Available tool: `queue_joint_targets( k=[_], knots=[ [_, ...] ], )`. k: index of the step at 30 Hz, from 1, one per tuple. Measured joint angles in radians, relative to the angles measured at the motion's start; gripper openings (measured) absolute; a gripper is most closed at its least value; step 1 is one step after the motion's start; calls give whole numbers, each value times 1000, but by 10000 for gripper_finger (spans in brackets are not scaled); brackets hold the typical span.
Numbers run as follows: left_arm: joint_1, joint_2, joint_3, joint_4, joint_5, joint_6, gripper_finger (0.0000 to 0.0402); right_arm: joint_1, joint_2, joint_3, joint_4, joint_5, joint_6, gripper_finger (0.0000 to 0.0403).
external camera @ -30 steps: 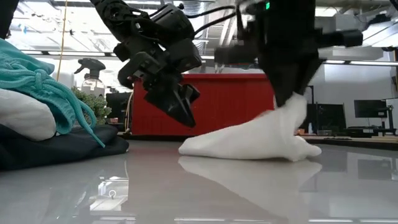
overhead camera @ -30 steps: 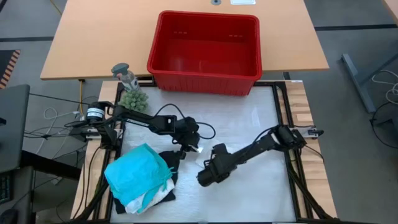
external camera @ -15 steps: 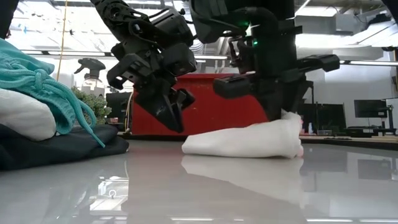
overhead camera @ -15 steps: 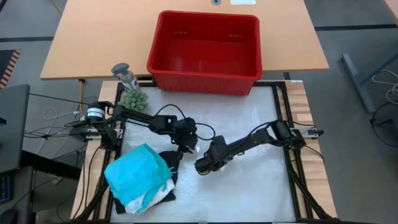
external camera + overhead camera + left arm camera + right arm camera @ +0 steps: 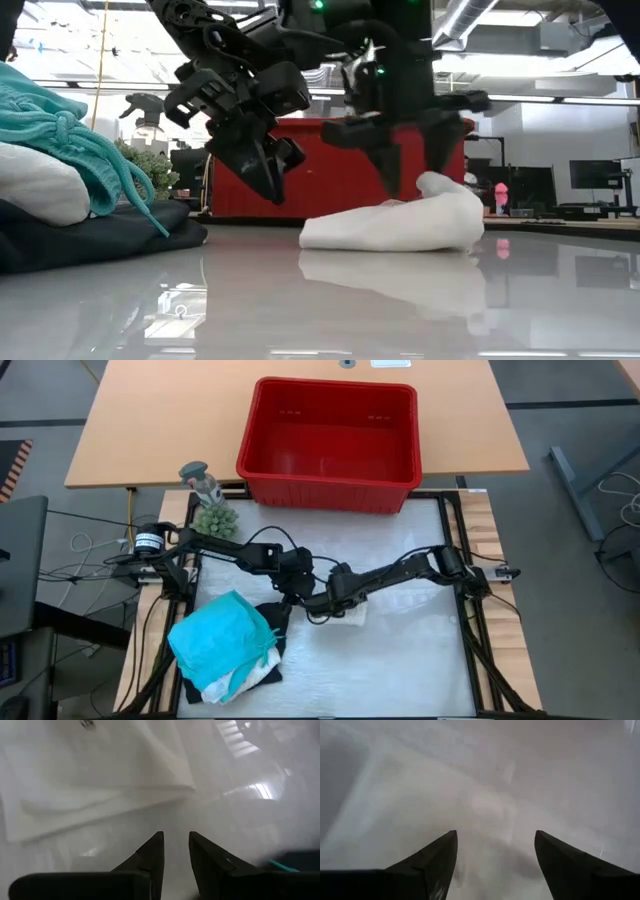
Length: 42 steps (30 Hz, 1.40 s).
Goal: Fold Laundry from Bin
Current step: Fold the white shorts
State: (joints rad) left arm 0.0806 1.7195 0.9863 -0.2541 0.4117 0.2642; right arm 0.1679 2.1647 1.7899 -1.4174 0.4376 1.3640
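Observation:
A folded white garment [image 5: 348,613] [image 5: 390,228] lies on the white table at mid-table, with one end raised in a hump. My right gripper [image 5: 415,182] [image 5: 495,837] stands wide open right over that hump, fingers pointing down. My left gripper [image 5: 291,596] [image 5: 272,190] hangs just to the garment's left, above the table. Its fingers [image 5: 175,837] are a narrow gap apart with nothing between them. The empty red bin [image 5: 330,490] stands past the table's far edge. A pile of teal [image 5: 220,640], black [image 5: 275,615] and white laundry rests at the near left. My right gripper's open fingers [image 5: 395,180] straddle the white garment's raised end [image 5: 445,195] from above. Whether the fingertips touch the cloth I cannot tell. The garment rests on the table.
A small green plant [image 5: 215,520] and a spray bottle [image 5: 200,478] stand at the table's far left corner. The laundry pile [image 5: 50,120] fills the near left. Bare table surface lies to the right and near side of the white garment.
My right gripper has swung toward the far edge and toward my left gripper, taking the white garment's lifted end with it. It has then opened wide and let go. The garment's raised end has come over and sunk, so the cloth now lies lower and shorter.

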Motion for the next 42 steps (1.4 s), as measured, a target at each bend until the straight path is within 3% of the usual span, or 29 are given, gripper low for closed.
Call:
queue_joint_targets(
  k=[5,8,11,13,16,19,26,33,42],
  knots=[
    [3,-64,0,-94,-5,13,78,-18,-17,66,0,141,-185,295],
    [16,-129,0,-161,-6,48,78,-21,-56,72,48,134,-429,295],
    [44,-211,0,-220,23,81,78,-22,-85,71,121,51,-711,295],
    [70,-272,0,-247,84,94,78,-34,-95,71,211,-60,-882,295],
    [108,-357,0,-268,181,87,78,-65,-101,63,316,-254,-1086,295],
    [138,-441,0,-297,204,64,78,-110,-101,21,333,-367,-1222,295],
    [160,-583,0,-355,151,55,78,-233,-100,-47,319,-565,-1335,295],
    [161,-646,0,-410,44,39,78,-262,-99,-57,358,-590,-1424,291],
    [161,-647,0,-404,-15,2,78,-265,-98,-217,494,-612,-1449,290]
  ],
)
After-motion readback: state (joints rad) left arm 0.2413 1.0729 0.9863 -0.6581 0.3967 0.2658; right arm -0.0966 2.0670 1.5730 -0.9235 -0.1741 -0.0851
